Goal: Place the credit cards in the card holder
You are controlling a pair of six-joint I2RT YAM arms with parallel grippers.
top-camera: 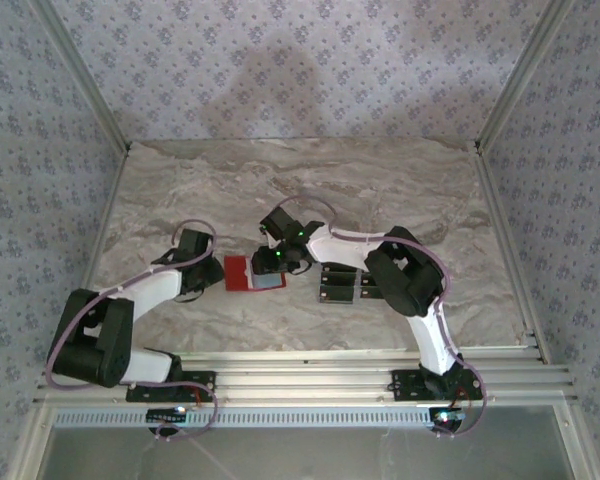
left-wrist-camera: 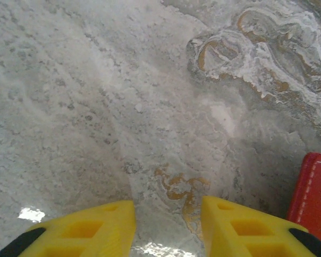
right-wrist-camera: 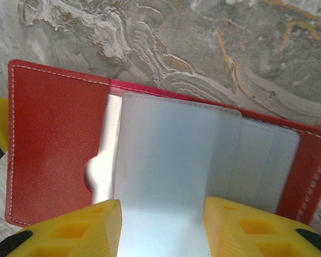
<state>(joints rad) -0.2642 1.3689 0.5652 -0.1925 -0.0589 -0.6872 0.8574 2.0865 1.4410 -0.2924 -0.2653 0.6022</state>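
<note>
grainy stitched red leather-look card holder (right-wrist-camera: 48, 155), glossy grey plastic sleeves (right-wrist-camera: 166, 160), polished marble-patterned table (left-wrist-camera: 123, 107)

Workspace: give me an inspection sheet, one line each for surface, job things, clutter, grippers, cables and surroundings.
Surface: marbled table.
Job's things: red card holder lying open, grey inside up; dark credit cards right of it.
Clutter: nothing seen.
Grippers: left gripper open over bare table beside the holder; right gripper open above the holder's inside.
Cables: lilac cables looped along both arms.
Surroundings: patterned walls, aluminium frame.
</note>
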